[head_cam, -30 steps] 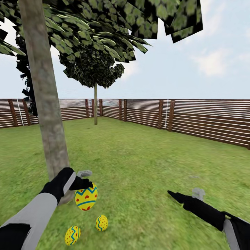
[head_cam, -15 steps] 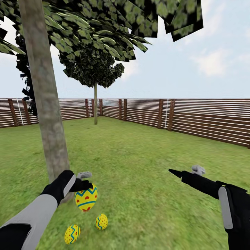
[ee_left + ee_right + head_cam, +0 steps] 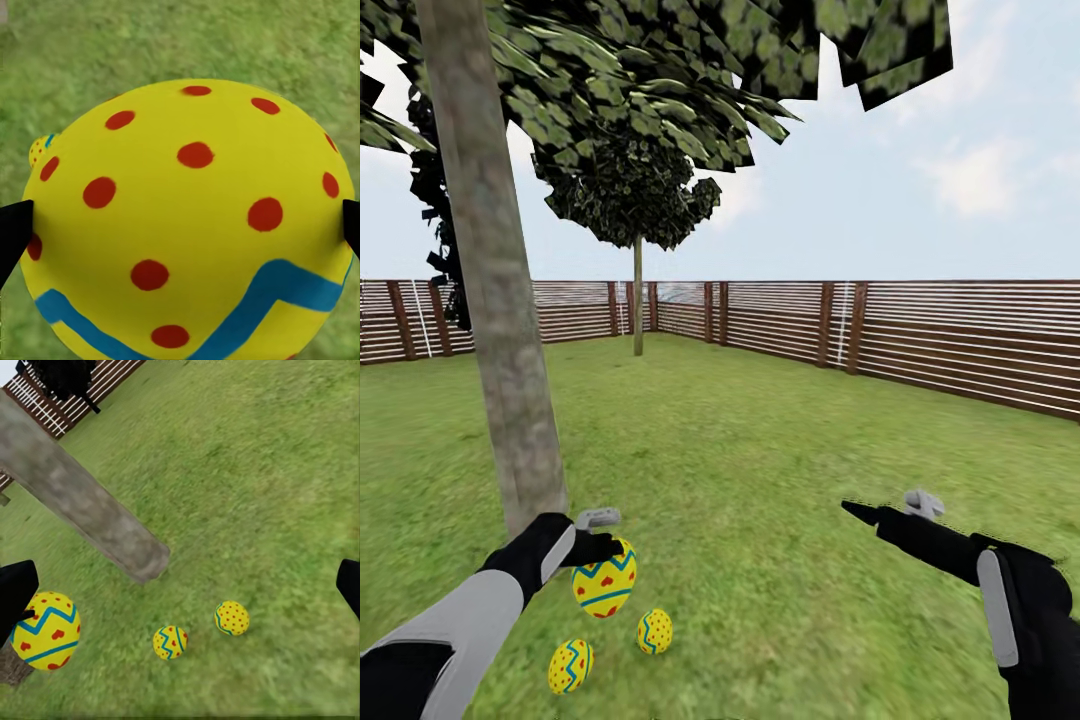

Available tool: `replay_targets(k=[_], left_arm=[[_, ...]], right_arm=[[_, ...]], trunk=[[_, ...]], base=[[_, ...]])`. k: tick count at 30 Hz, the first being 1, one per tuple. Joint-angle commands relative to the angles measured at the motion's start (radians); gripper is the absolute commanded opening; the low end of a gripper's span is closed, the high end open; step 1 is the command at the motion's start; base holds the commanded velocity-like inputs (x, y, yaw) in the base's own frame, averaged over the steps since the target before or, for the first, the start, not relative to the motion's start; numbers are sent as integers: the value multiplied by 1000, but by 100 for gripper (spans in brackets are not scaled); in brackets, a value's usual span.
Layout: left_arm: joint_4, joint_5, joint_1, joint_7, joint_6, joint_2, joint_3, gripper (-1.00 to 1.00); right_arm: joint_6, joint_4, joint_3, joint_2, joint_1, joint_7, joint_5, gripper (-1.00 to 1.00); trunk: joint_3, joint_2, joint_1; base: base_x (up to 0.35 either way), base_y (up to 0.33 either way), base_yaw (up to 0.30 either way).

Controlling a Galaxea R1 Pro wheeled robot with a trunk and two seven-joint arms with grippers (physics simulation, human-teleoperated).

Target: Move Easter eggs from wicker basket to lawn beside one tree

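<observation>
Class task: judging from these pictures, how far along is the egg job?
Done: two eggs lie on the lawn near the tree. In hand: the left tool grips the third egg above the grass. Left: set it down beside them. The right tool is empty.

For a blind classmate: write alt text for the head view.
The left tool holds a yellow egg beside a tree trunk; two smaller eggs lie on the grass. The right tool hovers empty.
</observation>
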Motion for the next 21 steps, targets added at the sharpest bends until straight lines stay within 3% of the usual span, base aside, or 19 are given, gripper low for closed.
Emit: replay_targets(k=[1, 18, 21], left_arm=[[-1, 9, -1, 1, 3, 1, -7, -100], [6, 7, -1, 45, -52, -1, -10, -100], [6, 7, -1, 45, -53, -1, -10, -100]], right_arm=[[-4, 8, -2, 0, -1, -2, -9, 100], [-36, 92, -9, -1, 0, -17, -4, 100], [-30, 93, -26, 0, -1, -82, -9, 100]], trunk=[[-6, -8, 4], [-64, -127, 69], [-76, -148, 81]], base=[[0, 0, 125], [0, 0, 19], [0, 0, 0]])
